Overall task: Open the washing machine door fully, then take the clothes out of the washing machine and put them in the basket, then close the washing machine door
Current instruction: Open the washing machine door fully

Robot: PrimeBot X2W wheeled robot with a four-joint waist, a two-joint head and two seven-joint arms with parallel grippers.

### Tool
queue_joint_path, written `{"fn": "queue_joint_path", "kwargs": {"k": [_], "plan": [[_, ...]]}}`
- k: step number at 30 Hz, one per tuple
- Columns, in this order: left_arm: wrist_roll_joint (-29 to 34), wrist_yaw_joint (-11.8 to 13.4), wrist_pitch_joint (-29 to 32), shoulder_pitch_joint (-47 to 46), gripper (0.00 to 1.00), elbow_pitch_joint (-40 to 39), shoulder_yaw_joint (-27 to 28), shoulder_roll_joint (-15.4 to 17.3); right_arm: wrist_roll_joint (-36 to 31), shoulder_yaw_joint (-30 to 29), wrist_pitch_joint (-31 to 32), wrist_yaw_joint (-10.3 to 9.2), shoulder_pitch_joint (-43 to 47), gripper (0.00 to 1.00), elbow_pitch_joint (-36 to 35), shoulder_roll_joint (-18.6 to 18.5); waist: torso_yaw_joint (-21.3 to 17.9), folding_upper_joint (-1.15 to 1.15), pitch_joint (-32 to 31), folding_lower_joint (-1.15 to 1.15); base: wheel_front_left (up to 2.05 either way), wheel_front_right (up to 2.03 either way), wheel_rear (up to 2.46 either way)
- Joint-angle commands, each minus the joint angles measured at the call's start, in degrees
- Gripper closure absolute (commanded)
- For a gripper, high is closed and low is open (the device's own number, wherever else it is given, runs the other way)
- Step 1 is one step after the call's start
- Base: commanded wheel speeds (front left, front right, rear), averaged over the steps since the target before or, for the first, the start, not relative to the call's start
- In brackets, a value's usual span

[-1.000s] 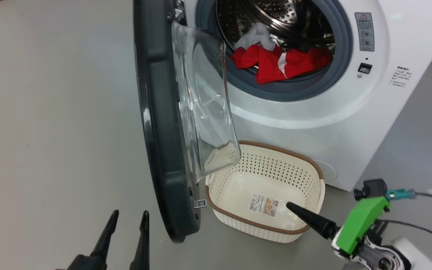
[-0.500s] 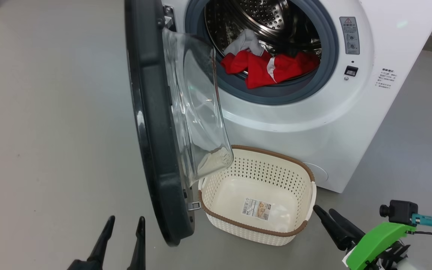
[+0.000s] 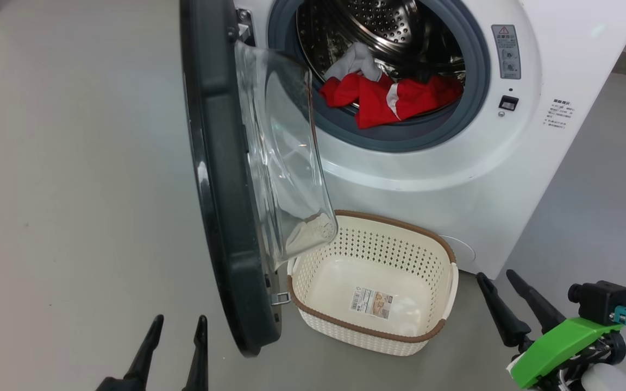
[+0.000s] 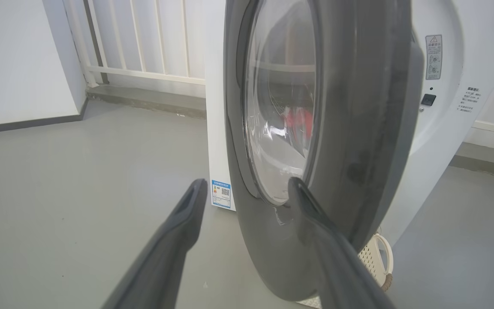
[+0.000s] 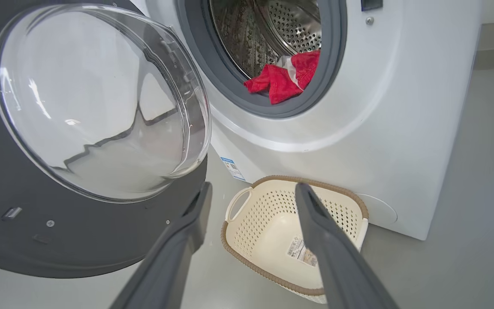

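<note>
- The left gripper is hovering low on the outer side of the washing machine door, its two fingers spread wide with nothing between them. In the left wrist view one finger is crossing in front of the door's black rim, and I cannot tell whether it is touching.
- The door is standing swung out, roughly square to the washing machine, so to my eye it is looking only partly open. Pushing it wider from this low spot is risking a finger sliding off the glossy rim.
- The glass bowl window is bulging from the door's inner side and appearing to overhang the basket's nearest corner.
- The basket is sitting empty just beside the door's inner face. A door drifting shut is likely to be knocking its handle or blocking the drop into it.
- The clothes, red with a greyish-white piece, are lying in the drum, further in from the door's inner side. One red fold is draping over the grey rubber seal. A shallow pinch is risking pulling one piece and spilling others onto the floor.
- The right gripper is hanging beyond the basket on the door's inner side, fingers parted and empty. Rising from there, it is risking clipping the basket.
</note>
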Motion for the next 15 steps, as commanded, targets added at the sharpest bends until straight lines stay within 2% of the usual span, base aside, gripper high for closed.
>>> {"fn": "queue_joint_path", "kwargs": {"k": [1, 9, 15], "plan": [[0.16, -0.02, -0.70, -0.63, 0.00, -1.12, 1.92, 0.42, -3.63, -1.80, -0.76, 0.37, 2.10, 0.00, -2.41, 0.88, -0.01, 0.00, 0.08, 0.00, 0.00, 0.00, 0.00], [0.10, 0.00, -0.70, -0.74, 0.00, -1.04, 1.80, 0.42, -19.84, -10.60, -0.77, 0.37, 6.98, 0.00, -8.23, 4.94, -0.02, 0.00, 0.26, 0.00, 0.00, 0.00, 0.00], [0.13, 0.04, -0.70, -0.93, 0.00, -1.10, 1.84, 0.42, -26.74, -16.03, -0.77, 0.37, 9.73, 0.00, -11.88, 7.66, 0.05, 0.00, 0.49, 0.00, 0.00, 0.00, 0.00]]}}
